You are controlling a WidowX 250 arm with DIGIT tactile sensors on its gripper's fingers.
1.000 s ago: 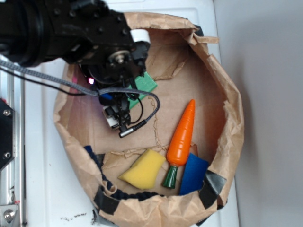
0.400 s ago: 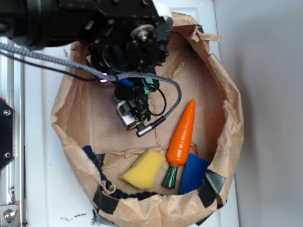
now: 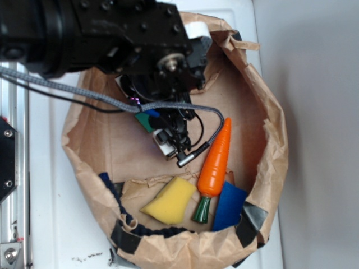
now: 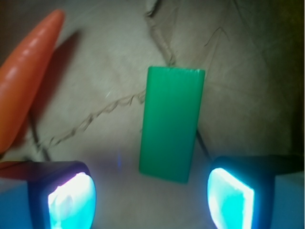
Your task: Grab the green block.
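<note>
**A:** What has changed for you in the last second?

**B:** Your arm has swung right and toward the middle of the paper bag (image 3: 269,129), so the gripper (image 3: 168,140) now hangs just left of the carrot (image 3: 216,159). It covers most of the green block (image 4: 172,123) from outside; only a small green corner shows there. I judge you are nearly lined up for the grab.

**A:** Where is the block relative to your fingers?

**B:** In the wrist view it lies flat on the brown paper, long axis pointing away, centred between the two glowing pads (image 4: 71,200). The fingers are spread wide, touching nothing.

**A:** And the arm's pose?

**B:** You are pointing straight down into the bag, wrist above the block, cable looping toward the carrot.
</note>
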